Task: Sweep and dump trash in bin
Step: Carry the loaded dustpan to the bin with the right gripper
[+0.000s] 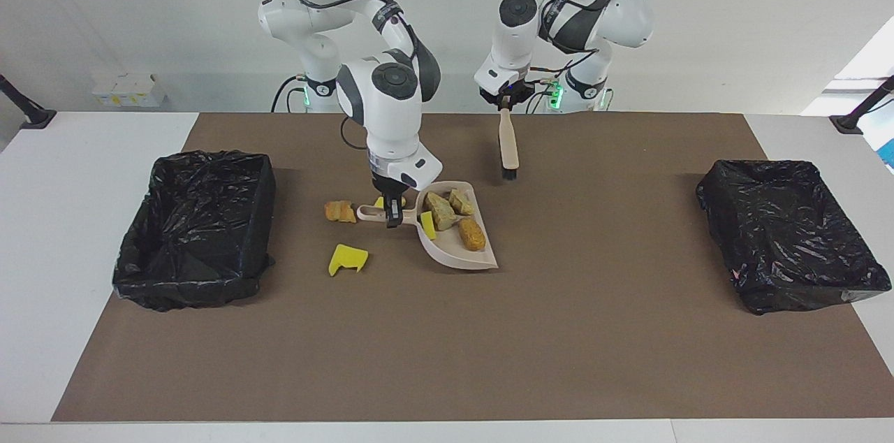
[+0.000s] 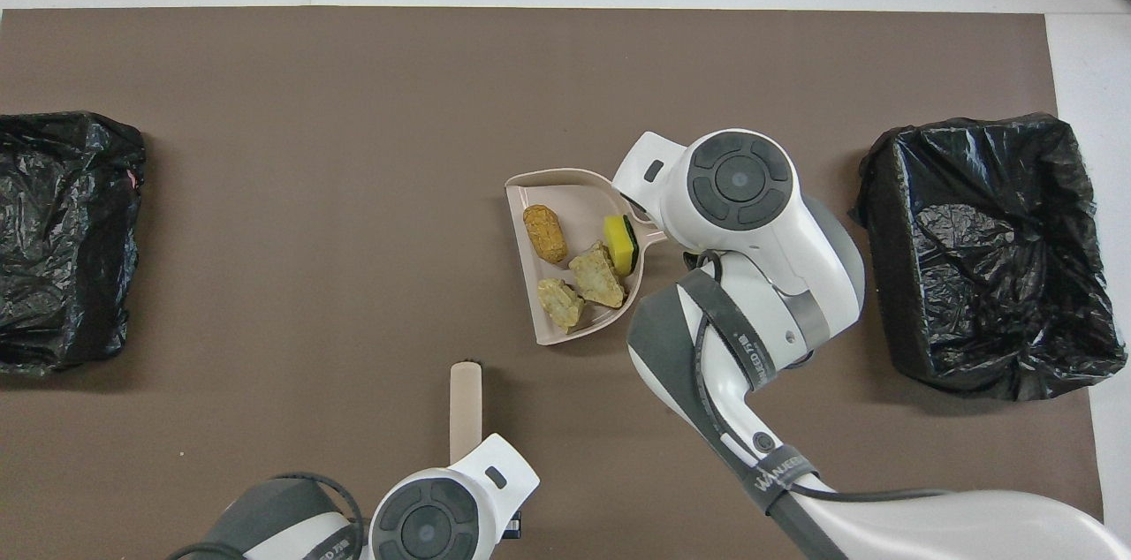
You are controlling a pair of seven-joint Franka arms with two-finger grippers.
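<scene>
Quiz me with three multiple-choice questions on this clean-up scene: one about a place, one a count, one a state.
1. Where is the brush?
A. hanging from the left gripper, bristles down
B. lying flat, let go
C. out of sight

2. How many trash pieces lie in the dustpan?
A. two
B. four
C. seven

3. What is the right gripper doing?
A. standing open and empty
B. shut on the dustpan's handle
C. pinching a loose yellow scrap

Answers:
1 A: the facing view shows the brush dangling from the left gripper.
2 B: three tan chunks and one yellow scrap sit in the pan.
3 B: its fingers are clamped on the handle.
</scene>
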